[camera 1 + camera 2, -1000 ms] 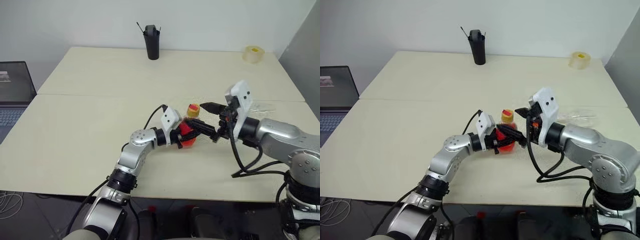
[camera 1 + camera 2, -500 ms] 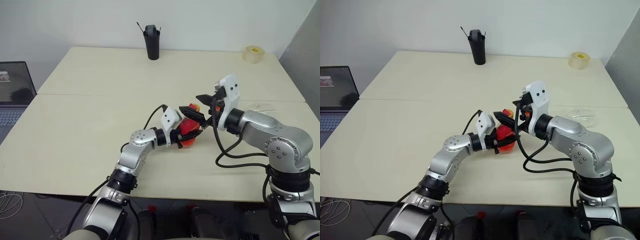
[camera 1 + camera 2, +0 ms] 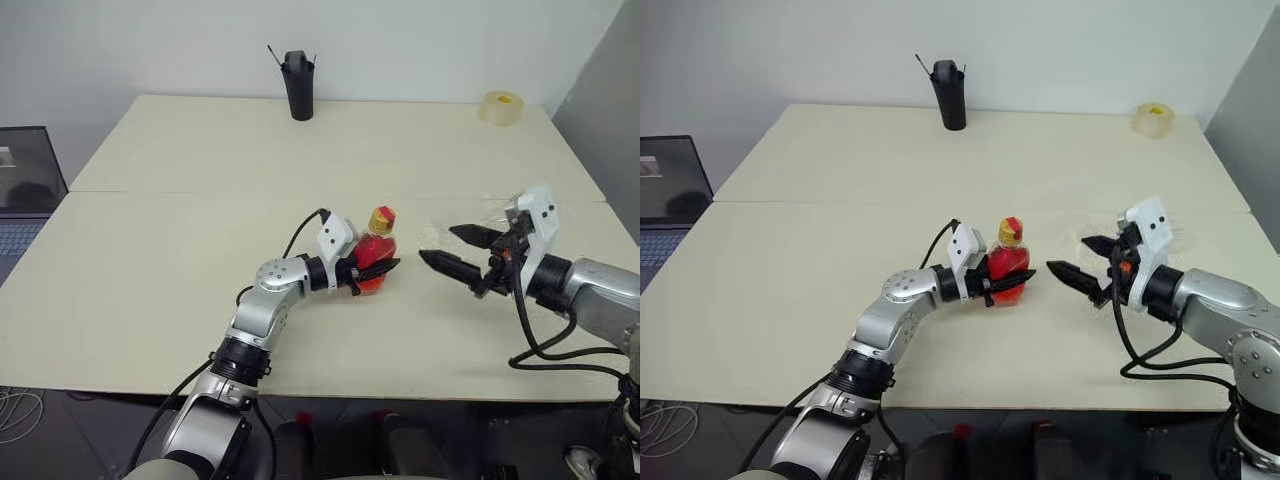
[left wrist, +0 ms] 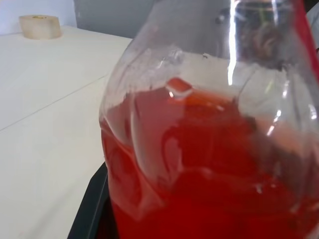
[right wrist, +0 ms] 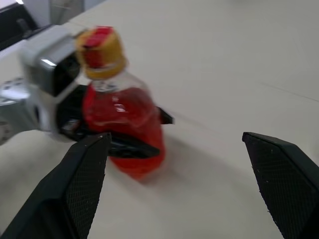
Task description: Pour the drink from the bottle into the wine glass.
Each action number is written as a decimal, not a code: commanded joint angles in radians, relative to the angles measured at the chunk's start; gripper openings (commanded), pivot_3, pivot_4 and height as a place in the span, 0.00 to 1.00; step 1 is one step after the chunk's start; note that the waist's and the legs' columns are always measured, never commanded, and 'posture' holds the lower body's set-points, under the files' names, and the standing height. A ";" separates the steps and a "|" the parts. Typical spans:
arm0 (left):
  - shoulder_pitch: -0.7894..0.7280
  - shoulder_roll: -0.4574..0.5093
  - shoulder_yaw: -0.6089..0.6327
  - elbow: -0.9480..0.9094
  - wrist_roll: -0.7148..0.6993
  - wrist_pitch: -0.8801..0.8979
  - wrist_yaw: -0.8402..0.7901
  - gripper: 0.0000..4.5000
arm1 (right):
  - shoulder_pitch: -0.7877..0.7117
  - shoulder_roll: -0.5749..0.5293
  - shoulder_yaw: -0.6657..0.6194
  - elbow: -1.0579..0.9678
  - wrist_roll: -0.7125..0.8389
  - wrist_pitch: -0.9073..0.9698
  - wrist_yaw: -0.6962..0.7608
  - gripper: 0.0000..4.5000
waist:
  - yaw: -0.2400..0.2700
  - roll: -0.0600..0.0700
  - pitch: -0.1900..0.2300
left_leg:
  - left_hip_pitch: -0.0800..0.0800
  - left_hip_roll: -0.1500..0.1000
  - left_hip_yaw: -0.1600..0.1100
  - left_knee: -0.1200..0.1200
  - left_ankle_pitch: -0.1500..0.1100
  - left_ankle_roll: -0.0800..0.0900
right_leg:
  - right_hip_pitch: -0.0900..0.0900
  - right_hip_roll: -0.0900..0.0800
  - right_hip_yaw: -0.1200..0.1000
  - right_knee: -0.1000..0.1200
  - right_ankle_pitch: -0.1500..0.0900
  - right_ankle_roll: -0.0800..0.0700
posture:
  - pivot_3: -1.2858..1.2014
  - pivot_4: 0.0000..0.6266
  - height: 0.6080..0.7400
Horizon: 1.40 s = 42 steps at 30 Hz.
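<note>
Between left claw [image 3: 378, 268] fingers pinching it, upright clear ribbed bottle [image 3: 375, 262] of red drink [image 4: 209, 199], red-and-yellow-capped; right claw [image 3: 452, 250] spread.

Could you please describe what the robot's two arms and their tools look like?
Both arms are silver-grey metal with black joint rings and loose black cables. Each wrist carries a white angular housing. The left tool and right tool each have two black, tapered fingers.

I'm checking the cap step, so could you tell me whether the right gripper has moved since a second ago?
Yes. The right gripper, open, has pulled back from the bottle toward the robot's right, and a gap of bare table now lies between them.
</note>
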 commanded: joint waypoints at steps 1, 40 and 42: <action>-0.035 -0.004 0.017 -0.022 -0.009 -0.029 -0.003 0.40 | -0.083 0.034 0.044 -0.033 0.023 -0.017 -0.052 1.00 | -0.001 0.000 0.000 | 0.000 0.000 0.000 0.000 0.000 0.000 | 0.000 0.000 0.000 0.000 0.000 0.000 | 0.52 0.24 1.00; -0.021 -0.017 0.016 -0.030 0.000 -0.038 0.008 0.40 | -0.248 0.256 0.135 0.107 -0.138 -0.015 -0.261 1.00 | 0.004 0.000 0.000 | -0.001 0.000 -0.001 0.001 0.000 0.000 | 0.000 -0.005 -0.001 0.000 0.000 0.001 | 0.52 0.24 1.00; -0.024 -0.018 0.016 -0.026 0.000 -0.039 0.007 0.40 | -0.242 0.250 0.129 0.092 -0.123 -0.007 -0.257 1.00 | 0.004 0.000 0.000 | -0.001 0.000 -0.001 0.000 0.000 0.000 | 0.000 -0.005 -0.002 0.000 0.000 0.001 | 0.52 0.24 1.00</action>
